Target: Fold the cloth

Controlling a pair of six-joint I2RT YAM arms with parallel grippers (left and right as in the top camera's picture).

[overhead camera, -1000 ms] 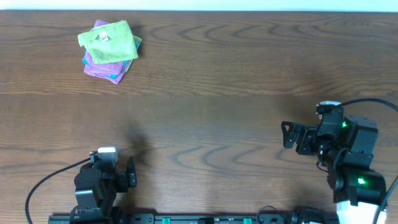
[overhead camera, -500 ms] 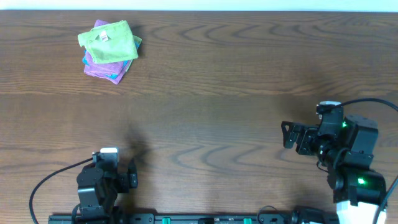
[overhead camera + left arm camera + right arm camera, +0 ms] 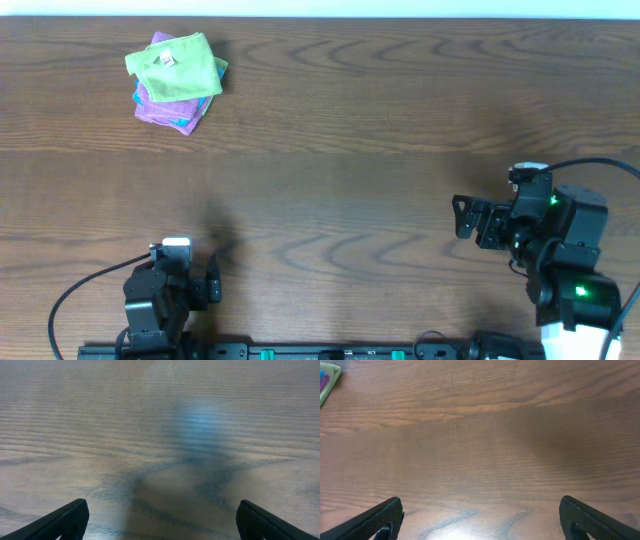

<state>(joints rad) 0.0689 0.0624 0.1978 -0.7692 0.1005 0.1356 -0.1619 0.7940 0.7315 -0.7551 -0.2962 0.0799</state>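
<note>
A stack of folded cloths [image 3: 175,80], green on top of blue and purple, lies at the far left of the wooden table [image 3: 340,150]. A green corner of it shows at the top left of the right wrist view [image 3: 326,380]. My left gripper [image 3: 213,282] is open and empty near the front left edge, far from the stack; its fingers frame bare wood in its wrist view [image 3: 160,522]. My right gripper [image 3: 462,216] is open and empty at the front right, pointing left over bare wood [image 3: 480,520].
The table's front edge holds the arm bases and a mounting rail [image 3: 300,352]. A cable [image 3: 80,290] loops from the left arm, another [image 3: 590,165] from the right arm.
The left arm has stayed almost still over the last second. The right arm and the cloth stack have not moved.
</note>
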